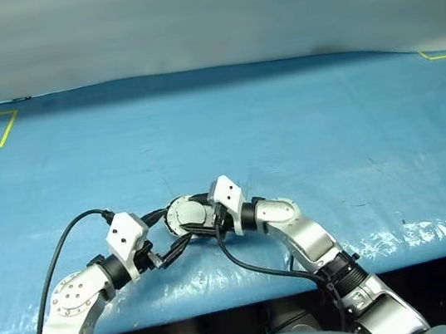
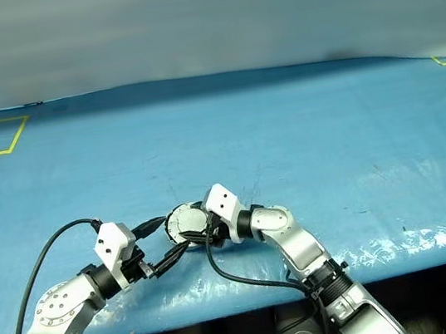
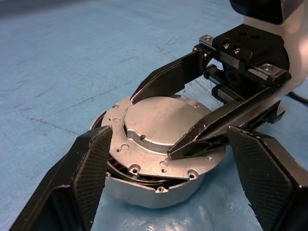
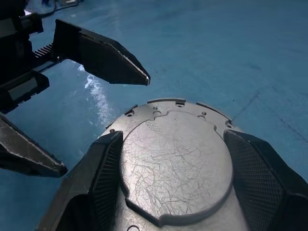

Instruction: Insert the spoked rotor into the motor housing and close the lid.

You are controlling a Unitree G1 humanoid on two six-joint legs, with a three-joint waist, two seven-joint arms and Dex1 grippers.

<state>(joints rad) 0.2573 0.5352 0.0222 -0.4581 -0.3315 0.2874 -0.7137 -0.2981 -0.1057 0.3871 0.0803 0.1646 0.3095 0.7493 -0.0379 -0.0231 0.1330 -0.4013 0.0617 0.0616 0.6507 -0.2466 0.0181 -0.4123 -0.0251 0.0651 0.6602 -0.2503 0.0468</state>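
Gripping lid (image 3: 163, 139) with right gripper (image 3: 166, 115)

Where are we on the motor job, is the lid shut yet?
Nearly. The lid lies over the motor housing, but a gap on one side shows the copper windings, so it isn't fully seated. The right pincer straddles the lid; the left pincer flanks the housing, open. The rotor can't be seen, presumably inside. Left: press the lid flush.
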